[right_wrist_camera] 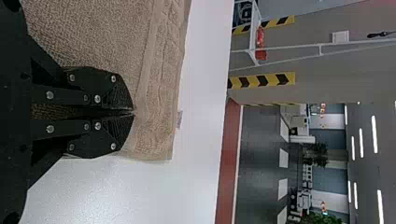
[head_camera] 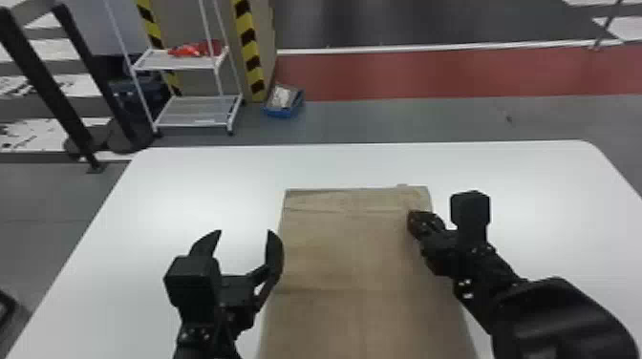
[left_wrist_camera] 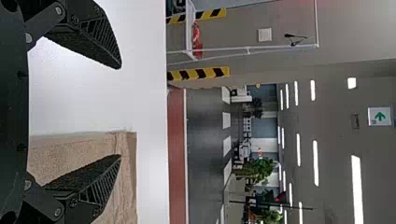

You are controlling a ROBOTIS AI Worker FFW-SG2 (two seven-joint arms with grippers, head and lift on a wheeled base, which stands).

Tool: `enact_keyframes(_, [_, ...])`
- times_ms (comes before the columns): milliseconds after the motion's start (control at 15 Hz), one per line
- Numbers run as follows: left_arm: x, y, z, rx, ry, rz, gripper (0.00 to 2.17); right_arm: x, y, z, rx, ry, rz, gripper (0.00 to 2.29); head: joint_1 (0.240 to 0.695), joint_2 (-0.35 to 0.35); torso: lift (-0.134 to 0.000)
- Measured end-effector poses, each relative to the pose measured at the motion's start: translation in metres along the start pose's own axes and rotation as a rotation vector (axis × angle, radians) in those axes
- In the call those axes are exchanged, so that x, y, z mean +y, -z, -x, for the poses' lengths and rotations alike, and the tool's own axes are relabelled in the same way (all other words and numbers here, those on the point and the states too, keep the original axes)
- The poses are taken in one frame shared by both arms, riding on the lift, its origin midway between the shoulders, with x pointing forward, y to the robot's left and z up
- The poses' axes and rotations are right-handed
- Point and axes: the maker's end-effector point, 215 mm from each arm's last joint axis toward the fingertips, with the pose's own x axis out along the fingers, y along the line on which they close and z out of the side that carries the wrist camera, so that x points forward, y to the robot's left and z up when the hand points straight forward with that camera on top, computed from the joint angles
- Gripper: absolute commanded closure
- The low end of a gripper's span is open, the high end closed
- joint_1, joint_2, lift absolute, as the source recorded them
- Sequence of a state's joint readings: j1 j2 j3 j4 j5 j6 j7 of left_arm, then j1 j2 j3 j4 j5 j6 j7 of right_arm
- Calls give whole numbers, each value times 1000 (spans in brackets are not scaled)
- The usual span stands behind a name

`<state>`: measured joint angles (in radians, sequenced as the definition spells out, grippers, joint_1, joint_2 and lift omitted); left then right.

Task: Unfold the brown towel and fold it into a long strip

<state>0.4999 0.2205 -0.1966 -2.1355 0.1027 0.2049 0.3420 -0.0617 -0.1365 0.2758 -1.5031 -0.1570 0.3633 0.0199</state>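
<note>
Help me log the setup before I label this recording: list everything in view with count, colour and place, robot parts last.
Towel: one, brown, lying on the table
Table: one, white, under the towel
Wire rack: one, white, floor beyond the table, left
Bundle: one, red, on the rack's upper shelf
Box: one, blue, on the floor right of the rack
Striped strips: two, yellow and black, behind the rack
Posts: two, black, far left
Floor band: one, red, beyond the table
Arrow sign: one, green and white, overhead
Left gripper: one, black, open at the towel's left edge
Right gripper: one, black, closed on the towel near its far right corner
</note>
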Motion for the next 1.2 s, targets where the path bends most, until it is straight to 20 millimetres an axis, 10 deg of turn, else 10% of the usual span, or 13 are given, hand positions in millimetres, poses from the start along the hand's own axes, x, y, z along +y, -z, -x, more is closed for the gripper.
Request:
enact_keyframes(867, [-1,0,0,1,3,0,225,3,-9,15,-21,3,-7,866,695,96,-123])
enact_keyframes(1200, [-1,0,0,-1,4,-1,225,2,-4,13,4,6,4,1123,695,95,-123])
